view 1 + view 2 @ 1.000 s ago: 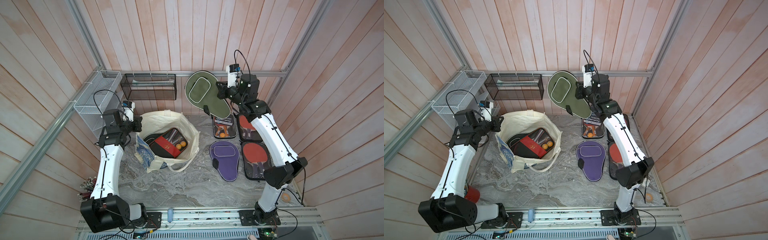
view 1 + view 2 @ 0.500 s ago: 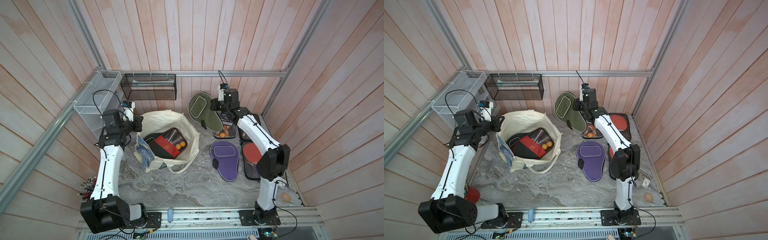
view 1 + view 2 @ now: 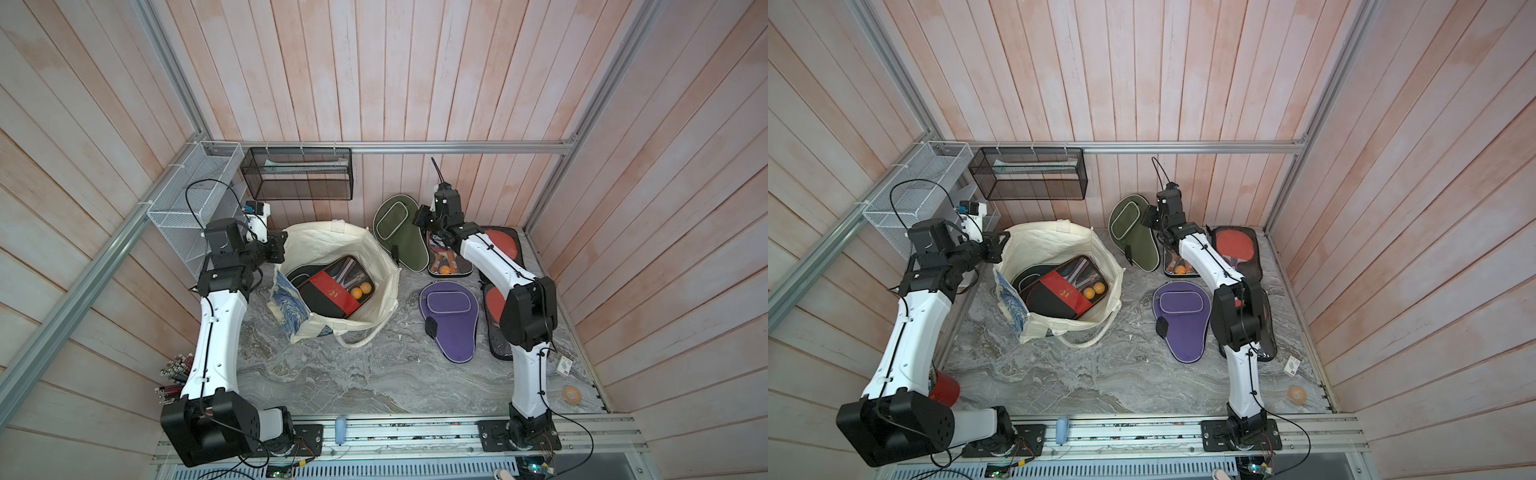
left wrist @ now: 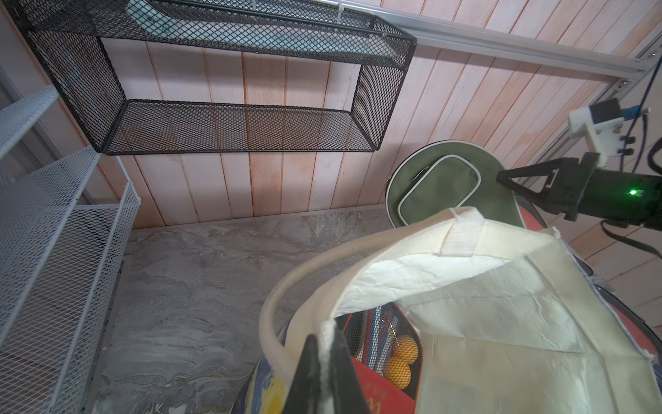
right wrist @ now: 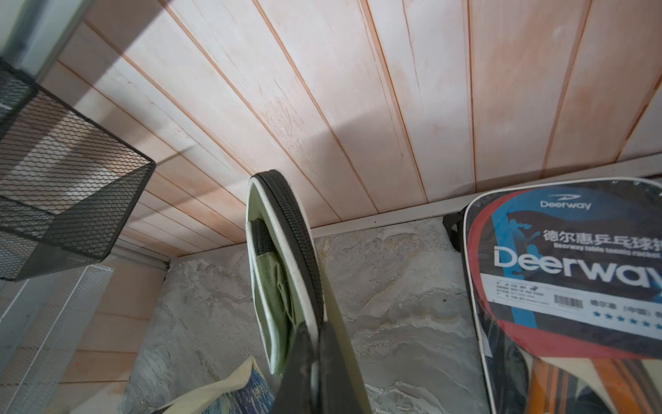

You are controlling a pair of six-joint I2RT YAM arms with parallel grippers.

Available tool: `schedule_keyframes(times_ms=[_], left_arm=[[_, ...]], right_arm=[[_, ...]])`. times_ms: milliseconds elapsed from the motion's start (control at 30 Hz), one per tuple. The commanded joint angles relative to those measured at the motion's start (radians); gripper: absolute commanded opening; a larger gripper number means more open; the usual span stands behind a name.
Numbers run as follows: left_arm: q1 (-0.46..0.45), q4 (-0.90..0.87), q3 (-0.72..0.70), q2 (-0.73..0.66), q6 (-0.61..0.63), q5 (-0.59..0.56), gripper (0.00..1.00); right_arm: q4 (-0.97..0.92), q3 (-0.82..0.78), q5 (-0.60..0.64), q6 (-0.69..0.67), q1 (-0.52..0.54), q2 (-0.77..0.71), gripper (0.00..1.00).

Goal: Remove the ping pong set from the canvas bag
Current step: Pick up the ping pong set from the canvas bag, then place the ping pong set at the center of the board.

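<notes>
Left gripper (image 4: 324, 346) is closed tight on the cream rim of the canvas bag (image 3: 376, 259), pinching the fabric at the corner where a thick rope-like handle (image 4: 272, 297) meets the cloth. The right gripper (image 5: 315, 331) is likewise clamped shut, on the zipped edge of a green paddle case (image 5: 286, 265), which it holds on edge and tilted near the back wall, beside the bag's far corner – whether its lower end touches the table I cannot tell.

The bag stands open on the grey marbled table (image 3: 353, 374), toward the left arm's side, its blue-and-yellow print (image 3: 286, 303) facing the front. Inside lies a ping pong set (image 3: 332, 293) in a red-and-black case, flat on the bottom, with two orange balls (image 3: 360, 289) showing through its window.

On the right arm's side, out of the bag, a purple paddle case (image 3: 451, 320) lies flat, and a clear "Deerway" pack (image 5: 573, 269) lies near the back wall just beside the green case. A black mesh shelf (image 3: 297, 176) hangs on the wall behind.
</notes>
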Motion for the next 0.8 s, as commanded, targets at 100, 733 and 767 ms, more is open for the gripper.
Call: schedule_keyframes(times_ms=[100,733,767], left_arm=[[0.0,0.125,0.003,-0.022,-0.007,0.049,0.0],[0.0,0.13,-0.012,-0.018,-0.001,0.064,0.0],[0.0,0.129,-0.012,-0.017,-0.001,0.064,0.0]], right_arm=[[0.048,0.024,0.067,0.171,0.02,0.078,0.0],[0.014,0.055,0.199,0.321,0.036,0.271,0.0],[0.007,0.06,0.205,0.321,0.036,0.281,0.0]])
